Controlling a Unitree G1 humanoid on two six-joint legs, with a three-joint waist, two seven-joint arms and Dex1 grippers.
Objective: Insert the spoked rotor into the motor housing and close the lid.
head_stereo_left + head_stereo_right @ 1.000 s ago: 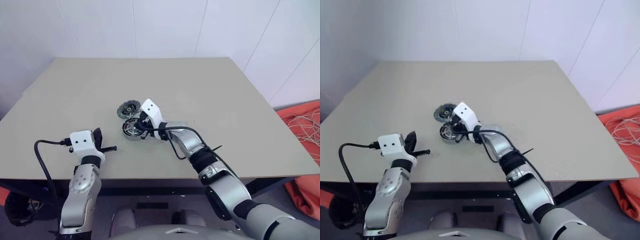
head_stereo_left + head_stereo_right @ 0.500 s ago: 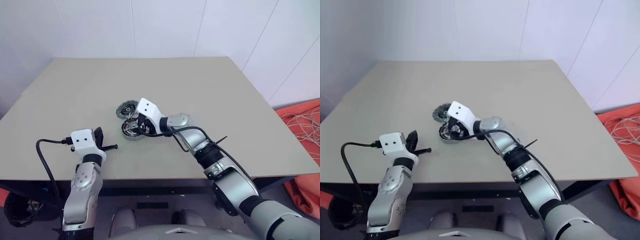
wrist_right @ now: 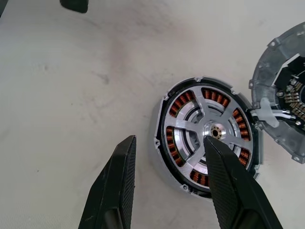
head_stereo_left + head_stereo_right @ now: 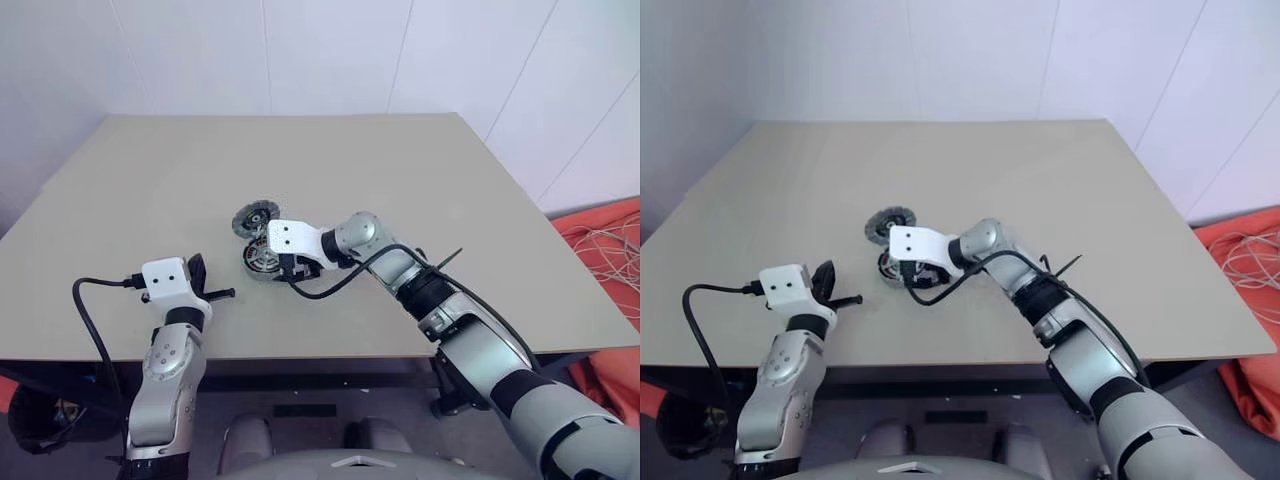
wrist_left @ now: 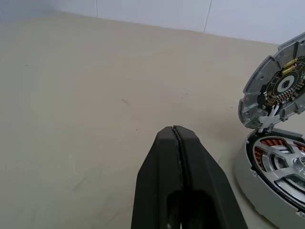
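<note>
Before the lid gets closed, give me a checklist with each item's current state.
1. Rotor seated in the housing, copper windings visible between its spokes: ok.
2. Right gripper open and holding nothing: ok.
3. Lid standing open beside the housing, not yet closed: ok.
4. Lid joined to the housing by a white piece at the edge: ok.
5. Left gripper shut, apart from the parts: ok.
6. Rotor pressed fully down: cannot tell.
</note>
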